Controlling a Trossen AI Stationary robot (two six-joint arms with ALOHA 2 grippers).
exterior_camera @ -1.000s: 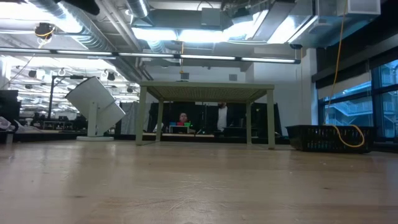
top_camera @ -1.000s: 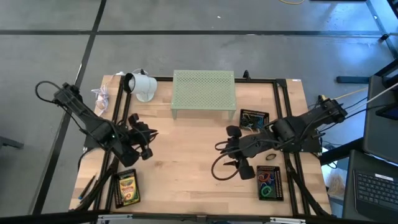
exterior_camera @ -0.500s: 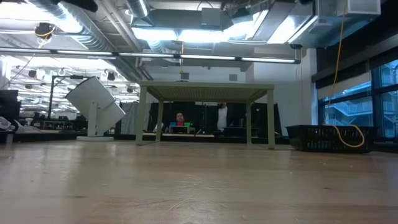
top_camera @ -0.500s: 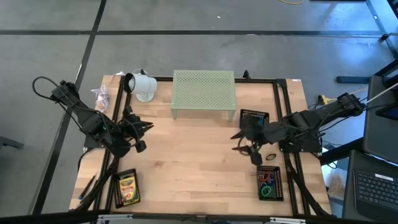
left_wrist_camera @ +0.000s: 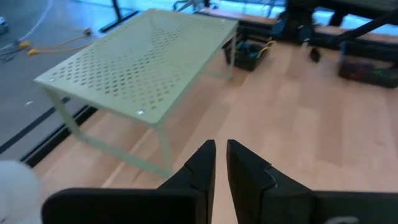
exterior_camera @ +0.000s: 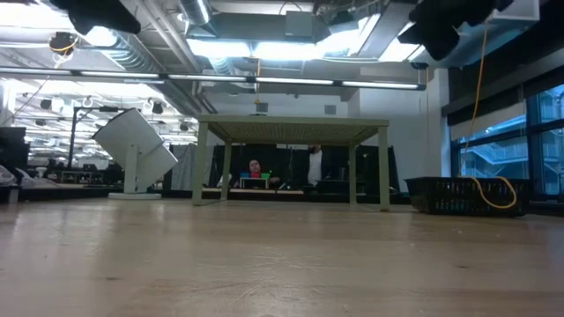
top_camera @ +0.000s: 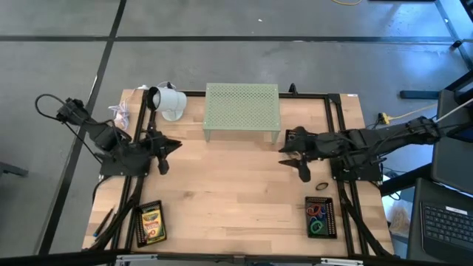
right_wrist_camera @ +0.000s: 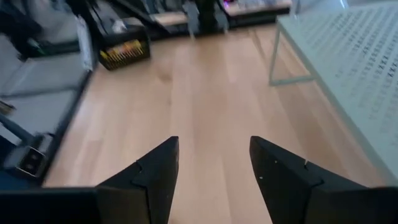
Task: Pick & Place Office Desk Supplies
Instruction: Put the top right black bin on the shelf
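The left tool (top_camera: 165, 151) hung above the tabletop (top_camera: 229, 192) at about 9 o'clock from its centre. Its two fingers (left_wrist_camera: 202, 167) were drawn nearly together with only a thin slit between them, and they held nothing. In the left wrist view it faced the pale green stand (left_wrist_camera: 140, 62), and the white lamp (top_camera: 168, 102) stood at 12 o'clock from it at the tabletop's far left corner.

The right tool (top_camera: 293, 158) hung above the tabletop at about 3 o'clock from its centre, just beside the stand's (top_camera: 242, 109) right front leg. Its fingers (right_wrist_camera: 155, 171) were spread well apart with bare wood showing between them, and it carried nothing.

A crayon box (top_camera: 151, 223) lay in a black tray at 7 o'clock, near the tabletop's front left corner, well apart from the left tool. The right wrist view also showed that box (right_wrist_camera: 124, 50) far across the wood. Coloured rubber bands (top_camera: 318, 218) lay in another black tray at 5 o'clock, by the front right edge. A single dark loop (top_camera: 321, 186) lay on the bare wood between that tray and the right tool. A third black tray (top_camera: 299, 137) sat at 2 o'clock, partly hidden under the right arm, so I could not tell its contents from above; in the left wrist view it held colourful wiry pieces (left_wrist_camera: 252, 51).
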